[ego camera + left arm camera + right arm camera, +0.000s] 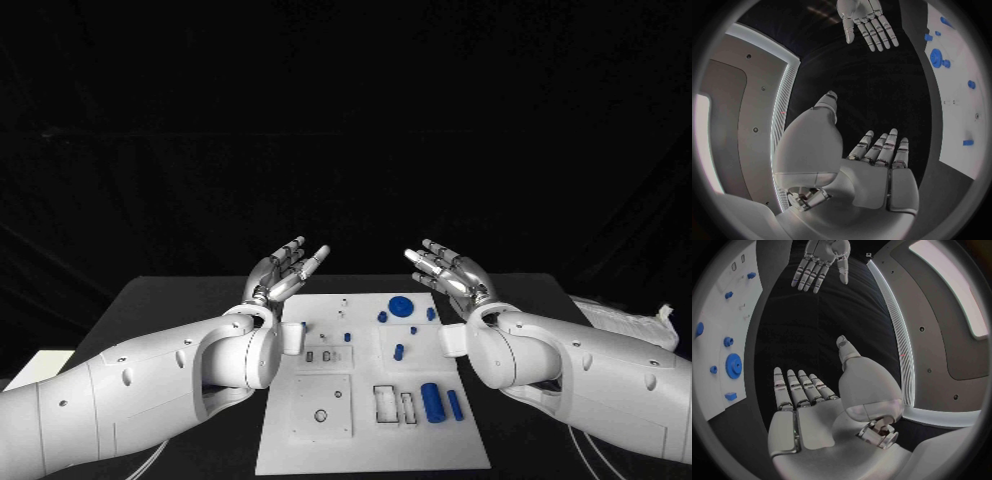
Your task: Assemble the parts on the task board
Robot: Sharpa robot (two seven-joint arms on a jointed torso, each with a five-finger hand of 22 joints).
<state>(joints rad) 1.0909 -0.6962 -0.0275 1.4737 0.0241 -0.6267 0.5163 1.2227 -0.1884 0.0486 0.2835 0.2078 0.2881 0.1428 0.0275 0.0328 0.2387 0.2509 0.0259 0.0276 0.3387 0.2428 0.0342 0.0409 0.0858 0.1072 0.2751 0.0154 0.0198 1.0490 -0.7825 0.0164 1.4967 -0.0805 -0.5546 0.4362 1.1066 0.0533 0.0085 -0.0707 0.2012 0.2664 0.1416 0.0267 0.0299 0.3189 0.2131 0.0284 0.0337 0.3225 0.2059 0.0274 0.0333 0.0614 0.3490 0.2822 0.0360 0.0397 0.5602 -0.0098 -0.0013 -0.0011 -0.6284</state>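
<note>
Head view of the start posture. The left hand (pixel 284 267) and the right hand (pixel 451 270) are raised above the far end of the task board (pixel 310 455), palms turned toward each other, fingers straight and apart, neither holding anything. The board lies flat on the black table (pixel 159 300) between the two forearms. On it the blue parts are spread: a large blue gear (pixel 401 305) near the far edge, small round pieces (pixel 398 351) around the middle, and two blue cylinders (pixel 431 404) lying side by side toward the near right, next to an open rectangular recess (pixel 385 403). No part appears to be seated yet, so the assembly is judged to be at its beginning.

Risks from this posture: both hands hang well above the parts, so any reach involves a long descent; a poorly aimed approach could knock the loose cylinders, which would likely roll. The small round pieces lie close together, and broad fingers could nudge a neighbour while pinching one. Both forearms flank the board closely, so a sweep inward could shift the board itself.
</note>
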